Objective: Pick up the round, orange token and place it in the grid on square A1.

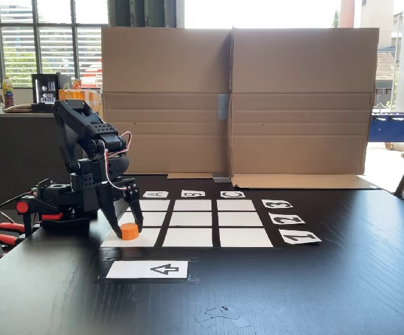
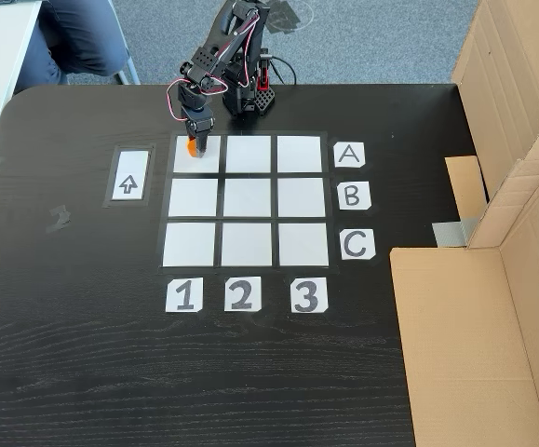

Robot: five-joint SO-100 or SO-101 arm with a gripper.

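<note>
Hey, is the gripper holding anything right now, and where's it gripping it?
The gripper straddles the orange token, fingers at its sides; a firm clamp cannot be told.

Orange token sitting on the A1 corner

Small bright orange plastic cylinder token (image 1: 129,231) stands upright, flat top up, on square A1 (image 2: 209,160), corner cell of the 3x3 white paper grid (image 2: 246,197).

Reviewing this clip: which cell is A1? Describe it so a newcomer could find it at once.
On the black table lies a three-by-three grid of white cells. Square A1 is the corner cell in line with the A card and the 1 card. Unlike its neighbours, it has the orange token standing on it, under the gripper.
</note>
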